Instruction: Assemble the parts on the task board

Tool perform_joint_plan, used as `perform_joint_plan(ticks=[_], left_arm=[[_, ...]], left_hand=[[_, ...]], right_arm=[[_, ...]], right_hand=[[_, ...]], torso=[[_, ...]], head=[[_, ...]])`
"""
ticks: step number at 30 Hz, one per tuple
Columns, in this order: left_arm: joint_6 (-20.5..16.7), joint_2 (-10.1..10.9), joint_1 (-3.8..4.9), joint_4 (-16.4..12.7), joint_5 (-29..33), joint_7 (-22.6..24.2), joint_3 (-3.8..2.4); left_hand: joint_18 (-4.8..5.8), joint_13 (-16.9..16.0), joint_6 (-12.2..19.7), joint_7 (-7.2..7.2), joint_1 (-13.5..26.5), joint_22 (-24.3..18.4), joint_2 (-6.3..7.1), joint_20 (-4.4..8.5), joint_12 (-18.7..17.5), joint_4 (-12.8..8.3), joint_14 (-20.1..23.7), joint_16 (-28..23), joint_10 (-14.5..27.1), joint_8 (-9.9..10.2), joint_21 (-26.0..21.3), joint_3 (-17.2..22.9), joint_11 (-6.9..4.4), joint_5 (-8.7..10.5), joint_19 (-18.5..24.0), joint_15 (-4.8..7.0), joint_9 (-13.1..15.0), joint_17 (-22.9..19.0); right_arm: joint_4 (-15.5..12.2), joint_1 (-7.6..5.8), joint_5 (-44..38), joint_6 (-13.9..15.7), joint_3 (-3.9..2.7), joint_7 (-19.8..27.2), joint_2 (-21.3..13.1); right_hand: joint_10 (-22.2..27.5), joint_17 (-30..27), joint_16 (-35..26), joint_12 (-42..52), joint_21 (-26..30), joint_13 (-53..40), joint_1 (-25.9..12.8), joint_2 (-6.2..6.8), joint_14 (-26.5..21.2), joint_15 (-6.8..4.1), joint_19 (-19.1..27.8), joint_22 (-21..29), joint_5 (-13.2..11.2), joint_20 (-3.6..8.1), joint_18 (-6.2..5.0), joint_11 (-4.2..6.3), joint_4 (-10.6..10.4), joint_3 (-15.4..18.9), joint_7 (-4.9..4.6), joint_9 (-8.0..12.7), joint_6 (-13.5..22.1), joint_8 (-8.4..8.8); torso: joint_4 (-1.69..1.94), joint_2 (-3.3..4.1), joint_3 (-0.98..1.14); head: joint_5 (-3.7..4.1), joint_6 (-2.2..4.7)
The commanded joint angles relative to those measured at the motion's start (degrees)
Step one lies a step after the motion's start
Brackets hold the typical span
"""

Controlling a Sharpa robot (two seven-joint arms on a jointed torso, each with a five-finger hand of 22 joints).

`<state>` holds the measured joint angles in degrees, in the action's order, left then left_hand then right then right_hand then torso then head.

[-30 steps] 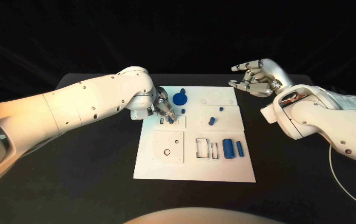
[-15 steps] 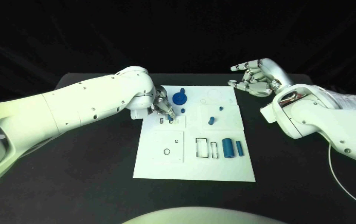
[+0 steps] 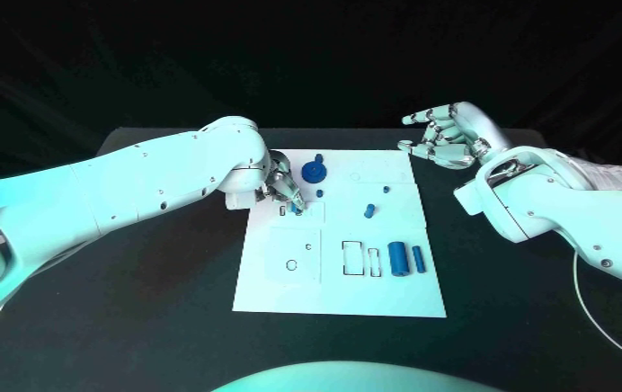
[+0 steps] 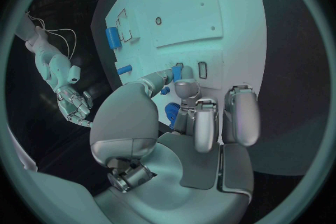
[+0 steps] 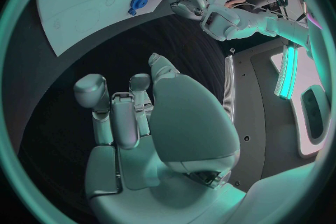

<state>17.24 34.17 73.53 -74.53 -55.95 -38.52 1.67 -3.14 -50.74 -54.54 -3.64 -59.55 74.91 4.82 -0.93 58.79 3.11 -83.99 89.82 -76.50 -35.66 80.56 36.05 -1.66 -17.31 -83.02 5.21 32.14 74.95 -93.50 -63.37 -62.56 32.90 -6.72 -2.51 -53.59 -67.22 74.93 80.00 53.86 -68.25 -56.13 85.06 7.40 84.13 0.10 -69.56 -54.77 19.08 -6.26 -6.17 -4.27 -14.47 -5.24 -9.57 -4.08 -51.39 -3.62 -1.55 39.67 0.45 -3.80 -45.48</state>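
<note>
Fingers [image 4: 183, 88] of the left hand [image 3: 283, 187] pinch a small blue part [image 4: 176, 72] over the task board [image 3: 389, 293], we judge for insertion; right hand [image 3: 445, 136] hangs curled, holding nothing, beside the board.

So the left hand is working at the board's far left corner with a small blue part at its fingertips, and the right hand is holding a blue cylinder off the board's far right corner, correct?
Not quite. The right hand holds nothing; the right wrist view shows its fingers curled in over bare black table. The rest stands: the left hand is at the task board far left corner, with a small blue part at its fingertips.
</note>
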Motion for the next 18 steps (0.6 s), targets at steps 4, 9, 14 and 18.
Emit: perform_joint_plan(ticks=[4,9,14,18], left_arm=[[2.8,0.2,-0.13,-0.1,-0.2,-0.4,0.07],[2.7,0.2,-0.18,-0.3,-0.1,-0.4,0.07],[2.3,0.1,-0.22,-0.3,0.0,-0.4,0.07],[1.9,0.0,-0.28,-0.1,0.0,-0.4,0.08]], left_hand=[[0.16,0.0,-1.8,2.26,-1.9,4.8,-1.88,0.00,0.2,-4.2,-6.0,0.2,-0.6,-0.3,0.3,3.9,-1.00,-0.18,-0.2,0.39,0.1,15.1],[0.16,0.0,-1.8,2.26,-1.9,4.8,-1.88,0.00,0.2,-4.2,-6.0,0.2,-0.6,-0.3,0.3,3.9,-1.00,-0.18,-0.2,0.39,0.1,15.1],[0.16,0.0,-1.8,2.26,-1.9,4.8,-1.88,0.00,0.2,-4.2,-6.0,0.2,-0.6,-0.3,0.3,3.9,-1.00,-0.18,-0.2,0.39,0.1,15.1],[0.15,0.1,-1.8,2.25,-1.9,4.8,-1.87,0.00,0.1,-4.2,-6.0,0.2,-0.6,-0.3,0.3,3.9,-0.99,-0.18,-0.2,0.39,0.1,15.1]], right_arm=[[0.0,0.01,-0.6,-1.1,-0.02,0.2,0.1],[0.0,0.01,-0.6,-1.2,-0.02,0.2,0.1],[0.1,0.01,-0.6,-1.3,-0.02,0.2,0.1],[0.0,0.01,-0.6,-1.3,-0.02,0.2,0.2]], right_hand=[[0.3,1.4,-0.3,-0.2,0.3,0.0,0.2,0.10,2.8,-0.20,0.3,0.1,0.3,0.20,-1.00,-0.09,0.0,0.0,-0.02,0.0,-0.3,-0.15],[0.4,1.4,-0.3,-0.3,0.4,0.1,0.2,0.12,2.8,-0.20,0.4,0.1,0.3,0.20,-1.02,-0.09,0.0,0.0,-0.01,0.0,-0.4,-0.16],[0.4,1.4,-0.3,-0.3,0.4,0.1,0.2,0.12,2.8,-0.20,0.4,0.1,0.3,0.20,-1.02,-0.09,0.0,0.0,-0.01,0.0,-0.4,-0.16],[0.4,1.3,-0.3,-0.3,0.4,0.1,0.1,0.12,2.8,-0.20,0.4,0.2,0.3,0.20,-1.02,-0.08,0.0,0.0,-0.01,0.0,-0.4,-0.17]], torso=[[0.00,-0.01,0.03],[-0.02,0.05,0.01],[-0.09,0.01,0.04],[-0.03,0.06,0.04]], head=[[0.00,0.17],[-0.01,0.19],[-0.10,0.17],[-0.05,0.18]])
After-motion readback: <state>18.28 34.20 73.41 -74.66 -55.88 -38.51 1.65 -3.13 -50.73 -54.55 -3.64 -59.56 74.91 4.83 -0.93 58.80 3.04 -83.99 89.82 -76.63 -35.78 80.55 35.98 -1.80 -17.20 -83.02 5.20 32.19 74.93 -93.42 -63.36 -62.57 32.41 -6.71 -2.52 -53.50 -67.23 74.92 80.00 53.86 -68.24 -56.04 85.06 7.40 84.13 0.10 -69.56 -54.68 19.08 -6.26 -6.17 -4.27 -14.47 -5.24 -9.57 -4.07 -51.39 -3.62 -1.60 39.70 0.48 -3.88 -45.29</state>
